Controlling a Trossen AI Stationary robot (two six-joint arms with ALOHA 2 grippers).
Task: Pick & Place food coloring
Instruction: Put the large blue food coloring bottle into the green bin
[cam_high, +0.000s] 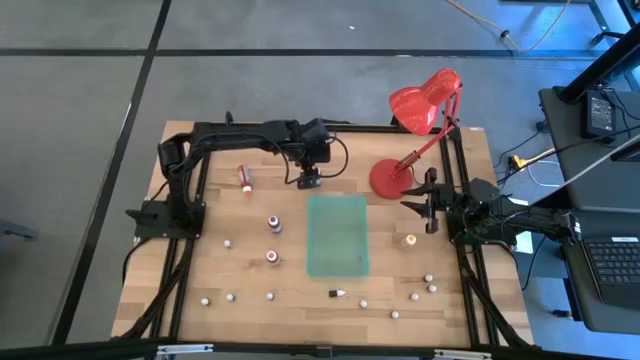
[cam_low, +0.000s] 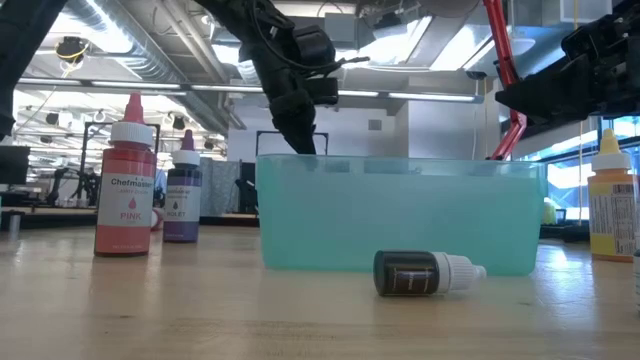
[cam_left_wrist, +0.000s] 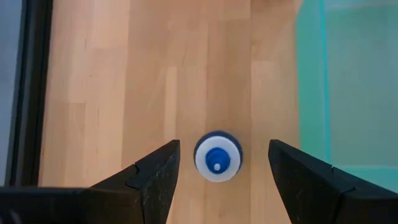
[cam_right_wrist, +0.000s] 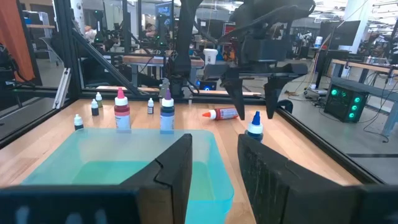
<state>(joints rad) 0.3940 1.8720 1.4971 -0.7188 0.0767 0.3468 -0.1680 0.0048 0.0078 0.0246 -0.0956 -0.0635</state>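
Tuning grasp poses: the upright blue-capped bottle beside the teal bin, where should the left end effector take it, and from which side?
Come straight down from above. The blue-capped bottle stands upright, cap up, centred between the open fingers of the left end effector. Probably close on the round body below the narrow cap; the teal bin stands clear to one side.

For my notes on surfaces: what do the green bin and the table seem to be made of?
Bin: likely translucent plastic, slightly frosted; light passes through its walls. Table: pale wood, smooth matte; plank seams and grain show.
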